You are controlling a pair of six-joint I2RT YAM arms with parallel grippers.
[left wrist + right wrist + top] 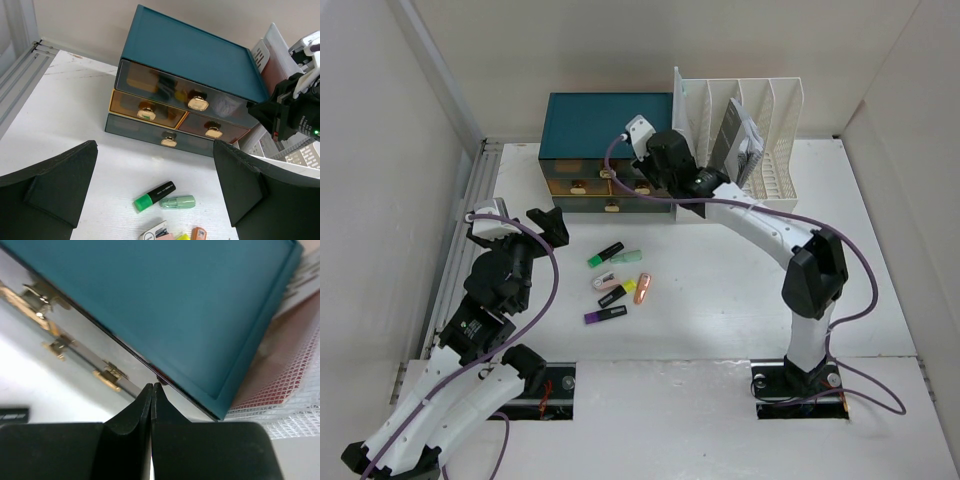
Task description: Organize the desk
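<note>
The desk (pixel 720 290) is the white walled tabletop under everything, with both arm bases bolted at its 6 o'clock edge. The left arm rises from the 7 o'clock corner, folded at the elbow. The left gripper (pixel 548 225) points toward 12 o'clock above the bare surface, its fingers (pixel 60 185) wide apart and holding nothing.

At 3 o'clock from that gripper lies a loose cluster of pens. It includes a green-capped black highlighter (pixel 155 195) beside a pale mint one (pixel 177 202), a copper-coloured piece (pixel 642 288) and a purple marker (pixel 605 315). A white piece (pixel 160 231) carries a small label, too small to read; no other writing can be made out.

The right arm stands up from 5 o'clock, bends at the elbow and stretches toward 11 o'clock. The right gripper (pixel 151 387) has its fingers pressed together with nothing between them, just beside the front right corner of the teal drawer box (pixel 605 125).

That box sits at 12 o'clock, its drawers fitted with gold handles (pixel 198 103). Touching its 3 o'clock side is the white file rack (pixel 775 110), with a grey flat thing (pixel 738 135) leaning in one slot.
</note>
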